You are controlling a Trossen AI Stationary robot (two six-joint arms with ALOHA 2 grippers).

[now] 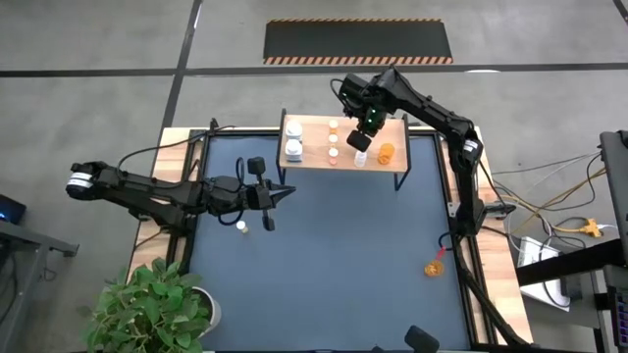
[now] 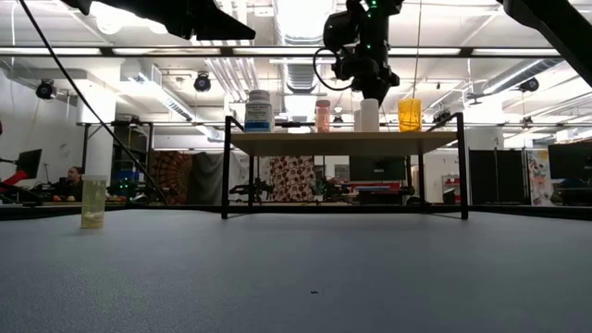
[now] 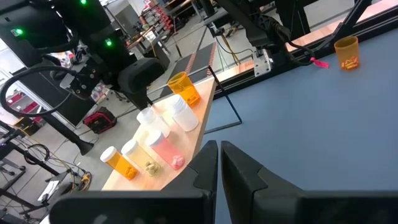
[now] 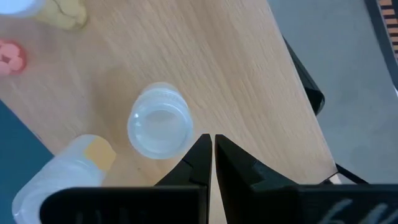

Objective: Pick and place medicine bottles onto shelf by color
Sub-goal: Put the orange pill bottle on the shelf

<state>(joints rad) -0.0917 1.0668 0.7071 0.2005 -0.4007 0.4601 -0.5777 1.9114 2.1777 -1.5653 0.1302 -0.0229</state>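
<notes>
The light-wood shelf [image 1: 343, 145] stands at the mat's far edge with several bottles upright on it: a white labelled one [image 2: 259, 111], a pink one [image 2: 322, 115], a clear white one [image 2: 368, 115] and an orange one [image 2: 409, 114]. My right gripper [image 4: 212, 142] is shut and points down over the shelf, right beside the clear bottle [image 4: 159, 129]. My left gripper [image 1: 287, 194] hangs shut over the mat's left middle with nothing in it. A white-capped bottle [image 1: 241, 226] and an orange bottle [image 1: 433, 267] stand on the mat. My right gripper comes from above with its shut fingertips [image 4: 200, 144] next to the clear bottle's top rim [image 4: 186, 134]. Whether they touch it I cannot tell. The bottle stands upright on the shelf board.
The dark blue mat [image 1: 334, 275] spreads between the arms. A potted plant [image 1: 147, 304] sits at the near left corner. Cables [image 1: 549, 211] lie off the table's right side. The shelf's thin black legs [image 2: 226, 166] stand on the mat.
</notes>
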